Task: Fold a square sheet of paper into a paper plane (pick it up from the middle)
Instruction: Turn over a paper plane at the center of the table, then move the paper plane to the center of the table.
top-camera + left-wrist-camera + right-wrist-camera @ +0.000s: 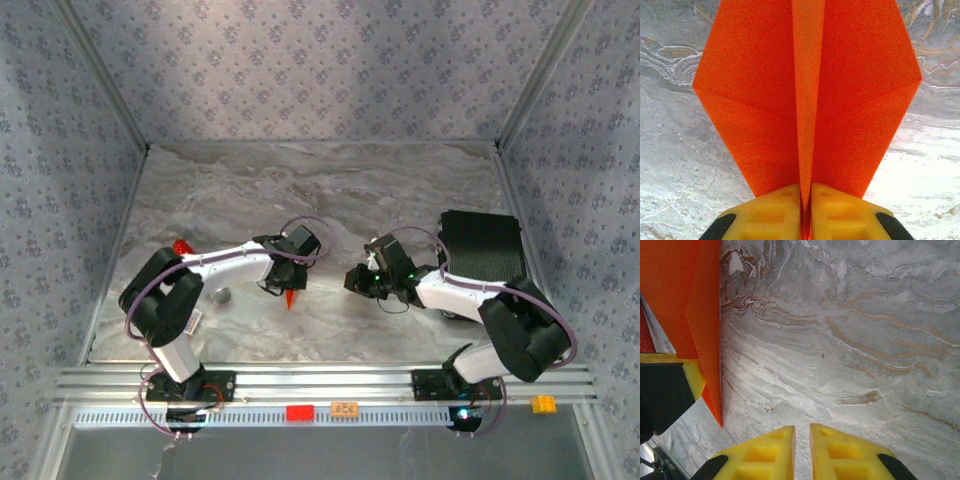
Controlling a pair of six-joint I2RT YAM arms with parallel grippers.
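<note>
Clearly the left claw holds the paper plane: its two yellow fingers stand almost together, and the centre fold of the orange paper is pinched in the thin slit between them. From this claw the plane goes straight ahead, its long crease in one line with the slit, and one wing opens to each side. The plane hangs above the marbled tabletop; I cannot tell if any part touches it.

The right claw is narrow too, with only a small gap between the fingers and nothing in this gap. Seen from the right claw, the plane is to the left and a little ahead, near but apart. Its long edge runs almost parallel with the direction in which this claw points, and one sharp corner ends near the fingertips.

In my judgement the left arm carries the work, and the right arm must move sideways to the left if it should press or take a wing. The thin paper may bend away from such a push.
</note>
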